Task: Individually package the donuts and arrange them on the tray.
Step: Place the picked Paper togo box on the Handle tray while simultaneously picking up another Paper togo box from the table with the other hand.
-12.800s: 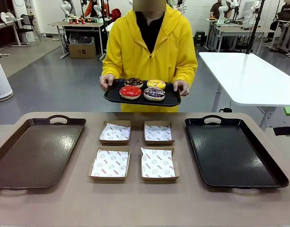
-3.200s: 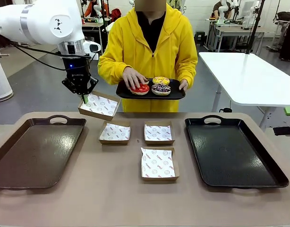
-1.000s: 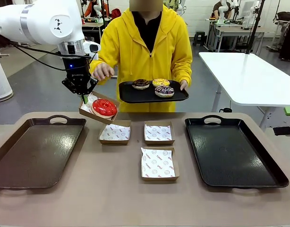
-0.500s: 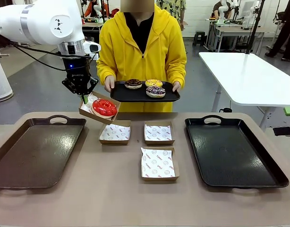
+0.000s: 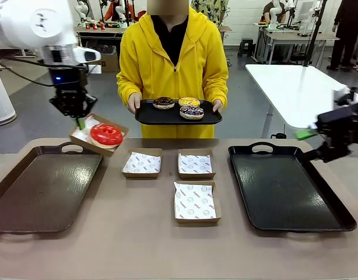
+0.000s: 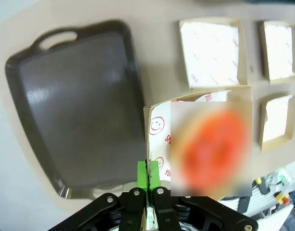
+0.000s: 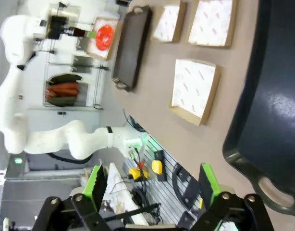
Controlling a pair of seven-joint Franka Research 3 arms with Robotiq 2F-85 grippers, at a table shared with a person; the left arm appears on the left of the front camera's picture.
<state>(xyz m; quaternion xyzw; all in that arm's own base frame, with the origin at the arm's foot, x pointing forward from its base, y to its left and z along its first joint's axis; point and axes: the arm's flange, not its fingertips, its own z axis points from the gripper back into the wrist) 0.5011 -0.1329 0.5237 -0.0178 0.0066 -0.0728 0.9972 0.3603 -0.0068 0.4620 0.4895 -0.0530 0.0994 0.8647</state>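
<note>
Left gripper pinching rim of box with red donut, aloft near far end of left tray; right gripper spread; three donuts on person's tray.

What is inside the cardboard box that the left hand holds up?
In the box, pinched by the left hand, a glossy red donut lies on white printed paper. The box floor under them is covered.
</note>
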